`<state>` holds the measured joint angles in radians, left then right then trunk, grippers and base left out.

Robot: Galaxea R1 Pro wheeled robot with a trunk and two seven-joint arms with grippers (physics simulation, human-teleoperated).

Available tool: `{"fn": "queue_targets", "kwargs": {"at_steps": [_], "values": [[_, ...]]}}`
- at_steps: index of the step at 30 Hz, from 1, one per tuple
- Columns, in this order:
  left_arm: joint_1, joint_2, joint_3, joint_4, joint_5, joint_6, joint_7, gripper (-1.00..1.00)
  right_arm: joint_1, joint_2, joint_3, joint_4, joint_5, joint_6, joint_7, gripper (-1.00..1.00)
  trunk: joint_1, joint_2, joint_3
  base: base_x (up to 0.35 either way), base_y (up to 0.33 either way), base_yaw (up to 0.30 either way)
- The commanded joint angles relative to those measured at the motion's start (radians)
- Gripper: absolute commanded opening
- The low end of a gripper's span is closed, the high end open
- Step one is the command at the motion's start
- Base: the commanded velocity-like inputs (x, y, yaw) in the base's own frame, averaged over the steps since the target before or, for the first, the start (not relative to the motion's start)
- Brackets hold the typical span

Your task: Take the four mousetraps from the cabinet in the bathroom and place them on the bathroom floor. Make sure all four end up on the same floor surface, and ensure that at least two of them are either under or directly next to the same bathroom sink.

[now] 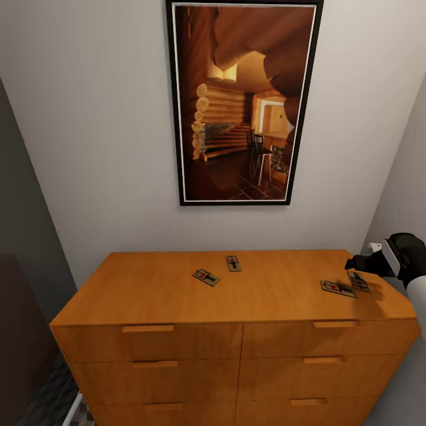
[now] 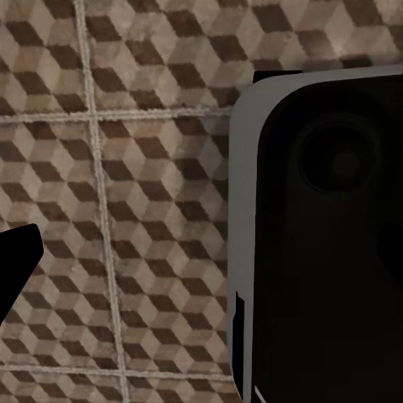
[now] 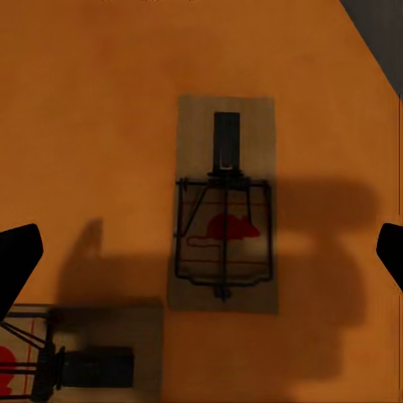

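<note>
From the head view, four mousetraps (image 1: 206, 277) lie on the cabinet (image 1: 177, 290) top, the right gripper (image 1: 355, 264) hovering above the right pair. The right wrist view shows its jaws spread wide, empty, straddling one mousetrap (image 3: 223, 214). In the left wrist view over the bathroom floor (image 2: 126, 168), I cannot tell that gripper's state.

mousetraps (image 1: 206, 277) atop cabinet (image 1: 148, 343) (two pairs)

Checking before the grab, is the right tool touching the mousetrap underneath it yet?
Apart. In the right wrist view the mousetrap lies flat on the cabinet, and the right tool has its fingertips spread wide on either side, with bare wood between.
</note>
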<state>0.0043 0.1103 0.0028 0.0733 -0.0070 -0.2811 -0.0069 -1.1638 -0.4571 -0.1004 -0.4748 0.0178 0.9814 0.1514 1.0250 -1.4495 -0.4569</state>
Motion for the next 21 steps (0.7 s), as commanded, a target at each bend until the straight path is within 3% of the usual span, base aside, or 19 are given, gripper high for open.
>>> {"fn": "queue_targets", "kwargs": {"at_steps": [1, 7, 21], "values": [[-0.001, 0.000, 0.000, 0.002, -0.001, -0.005, 0.000, 1.00, 0.000, -0.001, -0.004, -0.001, 0.002, 0.004, 0.004, 1.00, 0.000, -0.001, -0.001, 0.000, 0.000, 0.000], [0.000, 0.000, 0.000, 0.002, -0.001, -0.005, -0.001, 1.00, 0.000, -0.020, -0.004, -0.002, -0.001, 0.003, 0.004, 1.00, 0.000, -0.001, -0.001, 0.000, 0.000, 0.000], [0.000, -0.001, 0.000, 0.002, -0.001, -0.006, -0.001, 1.00, 0.000, -0.037, -0.005, -0.002, -0.007, 0.002, 0.004, 1.00, 0.000, -0.001, -0.001, 0.000, 0.000, 0.000]]}}
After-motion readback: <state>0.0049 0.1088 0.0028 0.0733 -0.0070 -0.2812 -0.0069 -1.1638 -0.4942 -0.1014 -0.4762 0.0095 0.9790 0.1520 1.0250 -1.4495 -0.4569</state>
